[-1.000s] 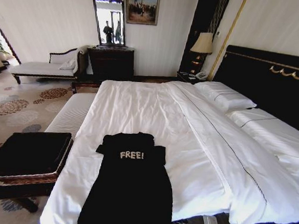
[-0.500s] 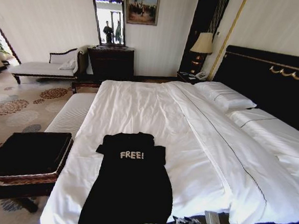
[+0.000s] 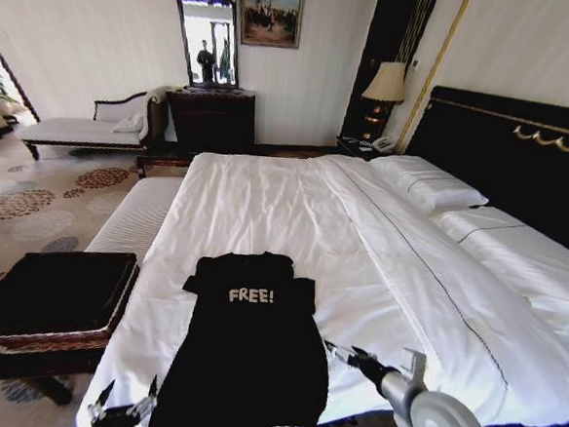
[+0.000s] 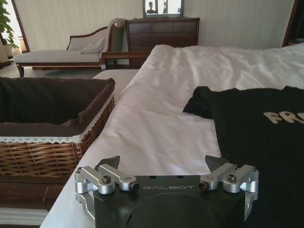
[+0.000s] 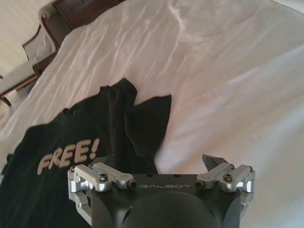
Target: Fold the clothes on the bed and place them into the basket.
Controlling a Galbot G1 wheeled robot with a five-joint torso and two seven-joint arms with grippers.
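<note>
At the near edge of the bed [image 3: 267, 188], the open left claw [image 3: 123, 404] and the open right claw [image 3: 341, 353] are held on either side of the black T-shirt [image 3: 247, 362], which is spread flat on the duvet, and the basket [image 3: 49, 300] is seen beside the bed.

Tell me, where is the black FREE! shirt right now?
In the head view the black T-shirt lies flat on the white bed, at its near edge, between the left gripper and the right gripper, with the wicker basket at its left.
</note>
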